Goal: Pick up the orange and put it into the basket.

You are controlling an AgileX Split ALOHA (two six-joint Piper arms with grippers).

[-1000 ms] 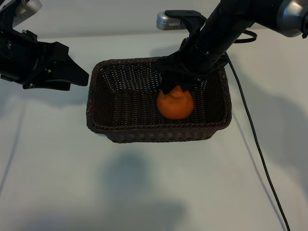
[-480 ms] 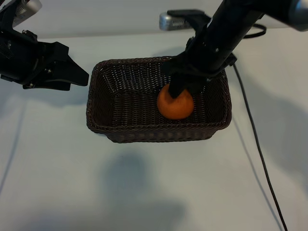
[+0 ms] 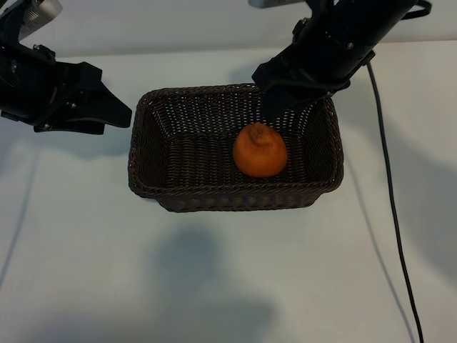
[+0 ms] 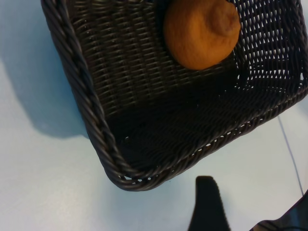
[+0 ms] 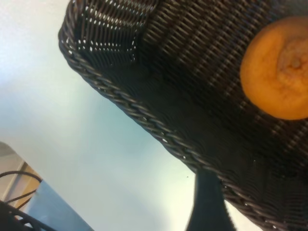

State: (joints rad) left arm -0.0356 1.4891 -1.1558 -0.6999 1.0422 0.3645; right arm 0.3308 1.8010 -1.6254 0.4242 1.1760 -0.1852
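With the orange [image 3: 260,151] resting in the basket [image 3: 146,153] just below the released, empty right pincer [image 3: 285,103], placing looks done; next, that arm should retreat clear.

1. The table [image 3: 86,236] is a plain white surface with soft grey shadows on it.
2. The basket [image 3: 153,161] stands directly on the table, near the far middle, its long sides running across the exterior view.
3. A thin black cable [image 3: 394,236] trails over the table at the right, well apart from the basket.
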